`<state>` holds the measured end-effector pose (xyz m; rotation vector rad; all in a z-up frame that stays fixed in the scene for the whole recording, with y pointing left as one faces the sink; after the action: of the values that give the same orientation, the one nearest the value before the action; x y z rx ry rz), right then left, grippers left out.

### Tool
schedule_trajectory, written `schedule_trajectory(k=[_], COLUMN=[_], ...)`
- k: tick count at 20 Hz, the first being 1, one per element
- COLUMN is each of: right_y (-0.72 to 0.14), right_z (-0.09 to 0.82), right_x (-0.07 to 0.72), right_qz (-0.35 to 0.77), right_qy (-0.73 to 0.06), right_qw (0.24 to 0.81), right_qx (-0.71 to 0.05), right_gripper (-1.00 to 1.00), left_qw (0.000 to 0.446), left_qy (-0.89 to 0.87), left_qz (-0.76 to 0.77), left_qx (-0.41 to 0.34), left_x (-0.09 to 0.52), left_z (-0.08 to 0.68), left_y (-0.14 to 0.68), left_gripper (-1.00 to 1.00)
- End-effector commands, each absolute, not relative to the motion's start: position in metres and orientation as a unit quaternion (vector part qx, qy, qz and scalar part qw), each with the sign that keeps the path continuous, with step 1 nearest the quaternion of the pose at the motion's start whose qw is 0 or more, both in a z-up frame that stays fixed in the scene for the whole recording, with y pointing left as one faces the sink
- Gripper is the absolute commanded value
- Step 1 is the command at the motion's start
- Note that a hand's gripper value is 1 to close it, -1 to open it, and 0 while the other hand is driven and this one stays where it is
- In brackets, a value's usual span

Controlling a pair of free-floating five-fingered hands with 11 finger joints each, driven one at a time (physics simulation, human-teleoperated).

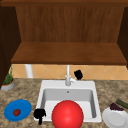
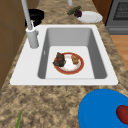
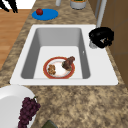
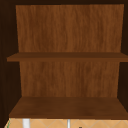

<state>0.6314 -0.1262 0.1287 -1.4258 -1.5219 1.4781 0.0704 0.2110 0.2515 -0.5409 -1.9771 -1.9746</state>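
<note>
Right hand point(image 1: 78, 74) curled beside the faucet point(image 1: 68, 78) at the sink's back rim, grasping nothing; left hand point(image 1: 39, 114) open at the sink's front-left corner. Faucet handle is best met squarely, a judgement.

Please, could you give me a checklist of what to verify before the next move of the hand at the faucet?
1. Right hand near the faucet: ok, it is just beside it at the back rim of the sink.
2. Hold on the faucet: cannot tell; in the right side view the hand overlaps the faucet base.
3. Left hand out of the way: ok, at the sink's front left corner.
4. Red-rimmed plate flat in the sink, food on it: ok.
5. Blue plate with tomato and white plate with grapes apart from both hands: ok.
</note>
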Motion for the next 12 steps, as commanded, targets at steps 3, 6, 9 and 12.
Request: schedule_trajectory(k=[3,6,9,12], right_y=[-0.148,-0.15,-0.152,-0.153], right_z=[0.096,0.09,0.086,0.082], right_x=[0.618,0.618,0.619,0.62], right_qz=[0.512,0.495,0.481,0.468], right_qy=[-0.596,-0.614,-0.626,-0.636], right_qw=[0.284,0.254,0.229,0.209], right_qx=[-0.549,-0.56,-0.569,-0.577], right_gripper=[1.0,1.0,1.0,1.0], left_qw=[0.147,0.147,0.147,0.147], left_qy=[-0.687,-0.687,-0.687,-0.687], left_qz=[-0.686,-0.686,-0.686,-0.686], left_qx=[-0.188,-0.188,-0.188,-0.188], left_x=[0.07,0.07,0.07,0.07], left_z=[0.252,0.252,0.252,0.252], left_y=[0.211,0.211,0.211,0.211], left_gripper=[0.0,0.0,0.0,0.0])
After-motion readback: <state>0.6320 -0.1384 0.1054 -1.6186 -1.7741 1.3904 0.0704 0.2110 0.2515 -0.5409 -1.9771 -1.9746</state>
